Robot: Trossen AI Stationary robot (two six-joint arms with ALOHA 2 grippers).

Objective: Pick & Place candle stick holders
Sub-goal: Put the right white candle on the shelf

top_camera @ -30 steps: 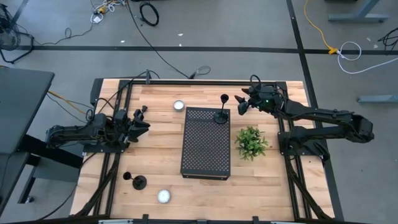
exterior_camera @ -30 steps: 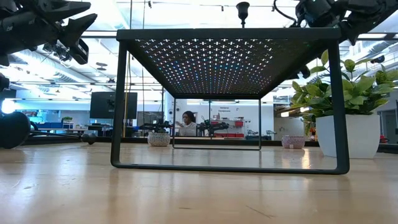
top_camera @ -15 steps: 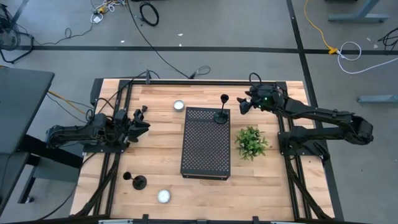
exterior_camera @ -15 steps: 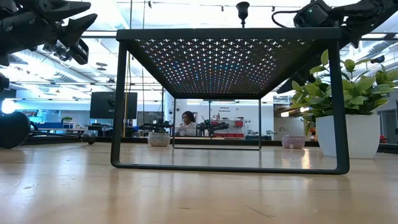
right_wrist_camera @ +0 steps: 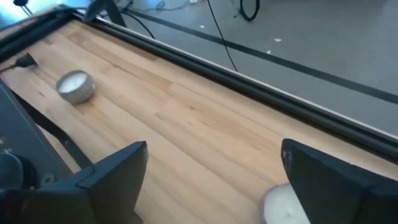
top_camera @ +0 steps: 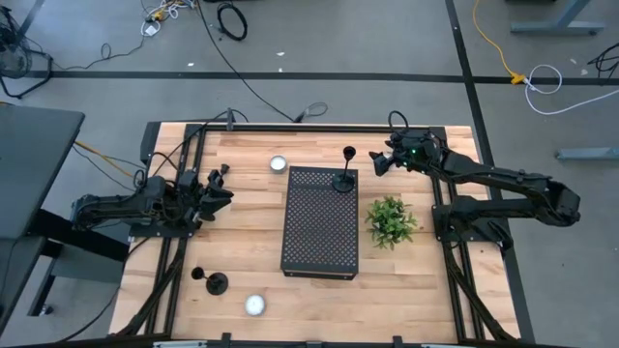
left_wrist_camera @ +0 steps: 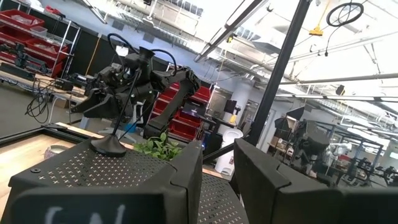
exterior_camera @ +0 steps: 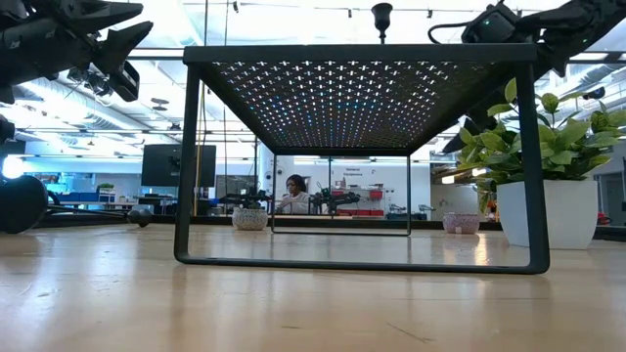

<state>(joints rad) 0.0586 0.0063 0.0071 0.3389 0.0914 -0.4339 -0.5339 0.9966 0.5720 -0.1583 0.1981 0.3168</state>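
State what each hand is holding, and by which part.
Nothing is held. The right hand is open beside the matte-black candle stick holder on the black perforated metal stand; the left hand is open too.

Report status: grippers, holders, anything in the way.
Right gripper open, empty, just beside holder on rack. Left gripper open, idle at table's left. Second holder on table, front-left. Plant near right arm, not blocking.

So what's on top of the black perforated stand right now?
One candle holder stands upright at a far corner of the stand; nothing else is on top. The right claw is beside it, open.
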